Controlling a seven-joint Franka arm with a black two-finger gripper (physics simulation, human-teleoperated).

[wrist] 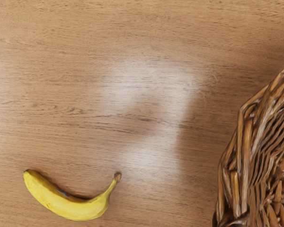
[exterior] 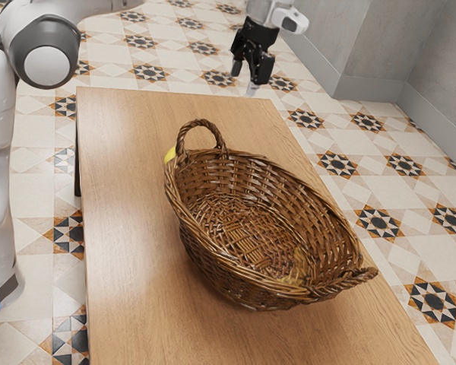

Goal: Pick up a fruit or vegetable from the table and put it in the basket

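The banana [wrist: 71, 208] is yellow, smoothly curved, with brown stem end. It lies on the table [exterior: 121, 228], between the basket [exterior: 205, 265] and the table's edge farthest in the exterior view. The gripper [exterior: 244, 80] stands open, empty.

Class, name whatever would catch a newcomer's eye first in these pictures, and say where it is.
First, the large wicker basket standing on the wooden table. Next, the bright yellow banana lying beside it, mostly hidden in the exterior view. Then the black hand, raised near the exterior view's top.

Basket [exterior: 243, 228] — rough brown wicker; table [exterior: 129, 220] — wood, glossy patches.
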